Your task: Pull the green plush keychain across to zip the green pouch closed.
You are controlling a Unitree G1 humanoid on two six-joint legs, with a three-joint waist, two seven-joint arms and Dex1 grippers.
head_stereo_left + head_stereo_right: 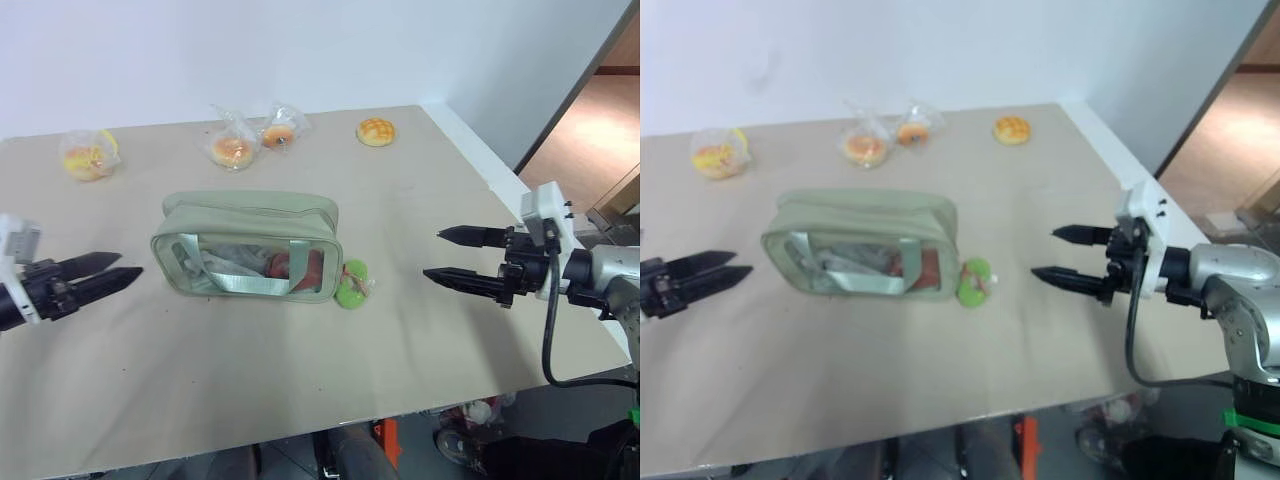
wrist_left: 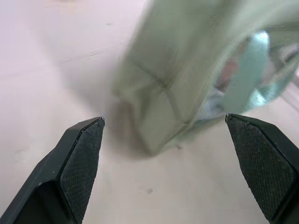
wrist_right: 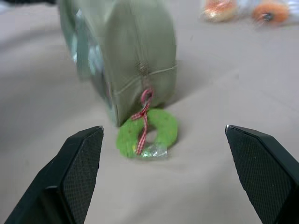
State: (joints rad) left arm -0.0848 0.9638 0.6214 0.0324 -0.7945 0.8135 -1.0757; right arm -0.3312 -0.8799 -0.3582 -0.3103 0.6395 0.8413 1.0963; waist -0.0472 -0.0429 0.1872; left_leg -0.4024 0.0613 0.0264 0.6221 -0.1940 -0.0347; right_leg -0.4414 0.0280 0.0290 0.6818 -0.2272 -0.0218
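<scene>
The pouch (image 1: 247, 243) lies mid-table (image 1: 420, 330) — keychain (image 1: 351, 283) at its right end, buns (image 1: 232, 150) behind.

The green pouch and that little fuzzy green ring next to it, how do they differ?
The green pouch is pale sage fabric, boxy, with a clear window; the green plush keychain is bright lime and fuzzy. The pouch is much the larger; the keychain is a small ring. The pouch stands upright; the keychain lies flat on the table, tied to the pouch's end by a red cord. Both are green.

We have both arms out low and roughly level, pointing inward at each other. Left gripper (image 1: 128, 266) has its fingers (image 2: 81, 161) spread wide, holding nothing. Right gripper (image 1: 434, 255) likewise: fingers (image 3: 84, 170) wide apart, empty.
</scene>
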